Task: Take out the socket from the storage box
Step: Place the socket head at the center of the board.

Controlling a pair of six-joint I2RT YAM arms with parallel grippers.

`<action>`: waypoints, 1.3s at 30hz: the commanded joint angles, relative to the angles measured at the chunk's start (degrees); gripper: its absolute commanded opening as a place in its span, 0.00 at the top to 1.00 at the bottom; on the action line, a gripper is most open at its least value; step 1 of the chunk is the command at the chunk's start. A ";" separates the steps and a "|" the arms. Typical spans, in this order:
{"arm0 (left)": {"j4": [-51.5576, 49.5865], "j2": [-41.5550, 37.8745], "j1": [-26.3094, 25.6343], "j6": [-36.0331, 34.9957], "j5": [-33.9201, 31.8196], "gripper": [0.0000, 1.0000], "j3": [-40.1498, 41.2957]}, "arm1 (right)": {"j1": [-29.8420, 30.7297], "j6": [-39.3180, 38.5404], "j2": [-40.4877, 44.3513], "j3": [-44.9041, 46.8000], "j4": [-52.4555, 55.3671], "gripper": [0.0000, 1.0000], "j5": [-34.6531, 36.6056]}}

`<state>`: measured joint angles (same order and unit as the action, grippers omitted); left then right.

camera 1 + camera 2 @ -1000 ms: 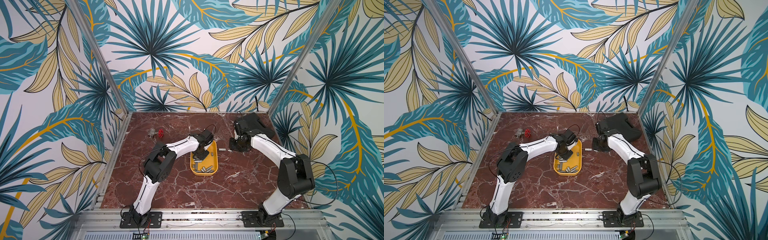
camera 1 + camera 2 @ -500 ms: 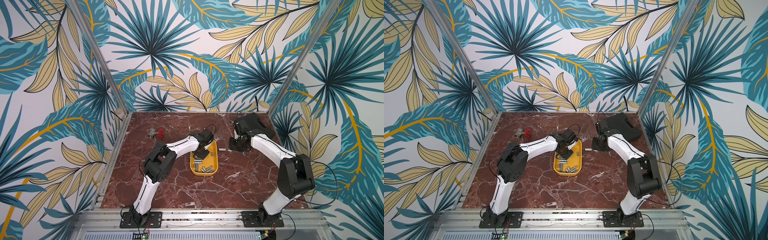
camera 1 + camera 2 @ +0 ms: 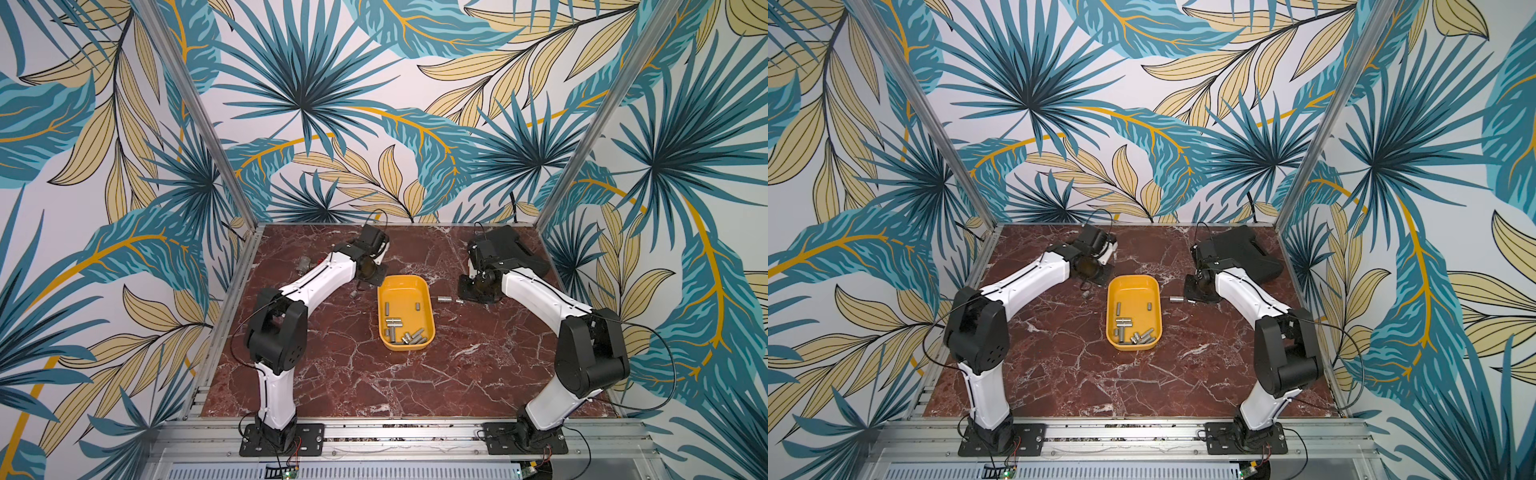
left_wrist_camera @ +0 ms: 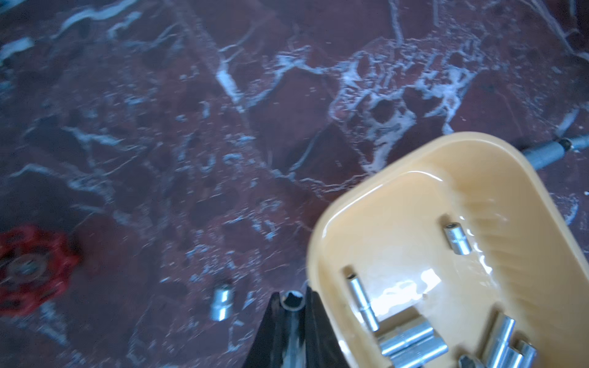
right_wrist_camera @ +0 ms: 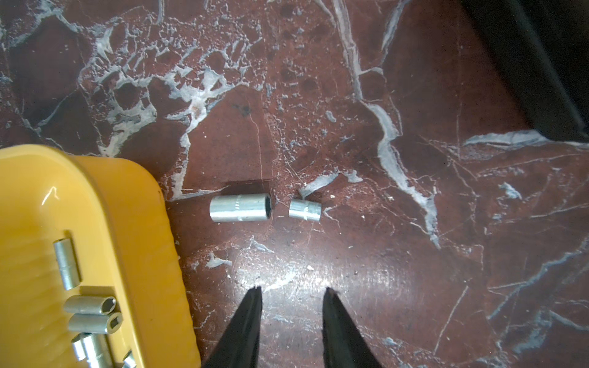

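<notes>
- Carrying out: one socket (image 4: 290, 301) clenched in left gripper (image 4: 292, 294), just outside storage box (image 3: 402, 291) at its 10 o'clock.
- Next: lower onto table (image 3: 353, 374), release beside loose socket (image 4: 221, 302).
- Versus a second ago: swung off the box, now fully clamped.
- Empty, parted, unmoved: right gripper (image 5: 293, 289).
- More sockets (image 3: 409, 336) left at box's 6 o'clock end.

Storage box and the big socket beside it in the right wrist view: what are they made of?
The storage box: likely moulded plastic, glossy yellow, with soft highlights and a rounded rim. The big socket: metal, probably plated steel, judging by its bright silvery sheen, knurled band and shaped bore.
</notes>
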<state>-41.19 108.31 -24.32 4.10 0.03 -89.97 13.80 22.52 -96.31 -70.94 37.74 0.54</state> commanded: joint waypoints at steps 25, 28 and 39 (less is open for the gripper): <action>2.48 7.68 12.36 3.59 8.34 0.85 8.14 | -0.19 0.86 2.37 2.18 0.48 0.66 -0.40; 2.77 7.83 12.45 3.70 8.16 0.82 8.09 | -0.18 0.86 2.47 2.21 0.58 0.66 -0.27; 2.96 8.41 12.71 4.02 7.86 0.73 7.71 | -0.18 0.81 2.53 1.81 0.85 0.66 -0.45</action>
<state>-38.92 115.98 -12.16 7.99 7.79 -81.80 13.80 22.74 -95.33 -69.95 37.56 0.34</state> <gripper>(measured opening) 0.266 0.344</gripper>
